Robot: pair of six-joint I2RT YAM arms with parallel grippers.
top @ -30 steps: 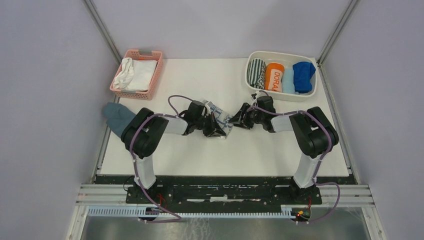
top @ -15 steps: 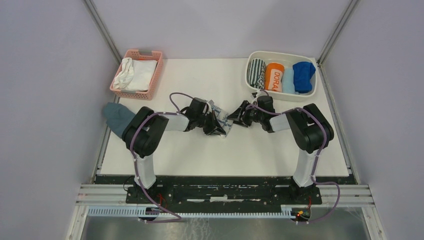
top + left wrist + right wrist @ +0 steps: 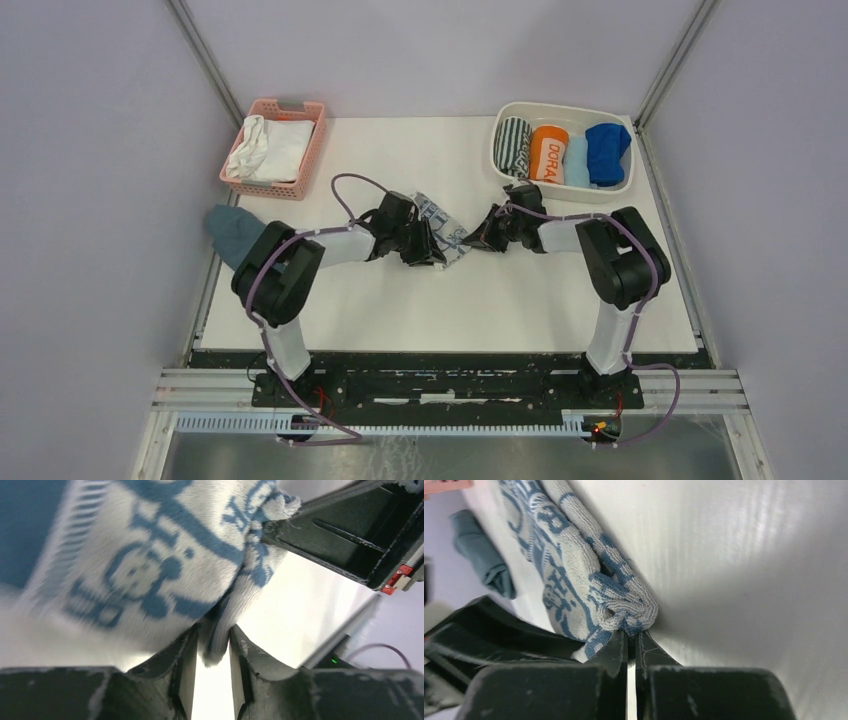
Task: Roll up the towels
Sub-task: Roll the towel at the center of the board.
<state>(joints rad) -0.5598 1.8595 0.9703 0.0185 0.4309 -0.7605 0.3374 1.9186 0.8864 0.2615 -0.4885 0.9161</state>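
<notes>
The whitish towel with grey-blue print [image 3: 441,222] lies bunched mid-table between both grippers. My left gripper [image 3: 424,246] is at its near-left side; in the left wrist view its jaws [image 3: 214,630] stand slightly apart, open, with a fold of the towel [image 3: 150,555] hanging loosely between them. My right gripper [image 3: 473,238] is shut on the towel's right end; the right wrist view shows the fingertips [image 3: 631,632] pinching a bunched corner of the towel [image 3: 574,565]. A light blue towel [image 3: 577,160] and a royal blue towel [image 3: 606,152] sit rolled in the white bin [image 3: 565,107].
The white bin at the back right also holds a striped roll [image 3: 513,145] and an orange roll [image 3: 548,152]. A pink basket [image 3: 302,106] with white cloths stands at the back left. A dull teal-grey cloth [image 3: 232,232] lies at the table's left edge.
My right gripper has closed on the patterned towel's end. My left gripper's jaws have parted a little. My left gripper has shifted slightly away from the bases.
</notes>
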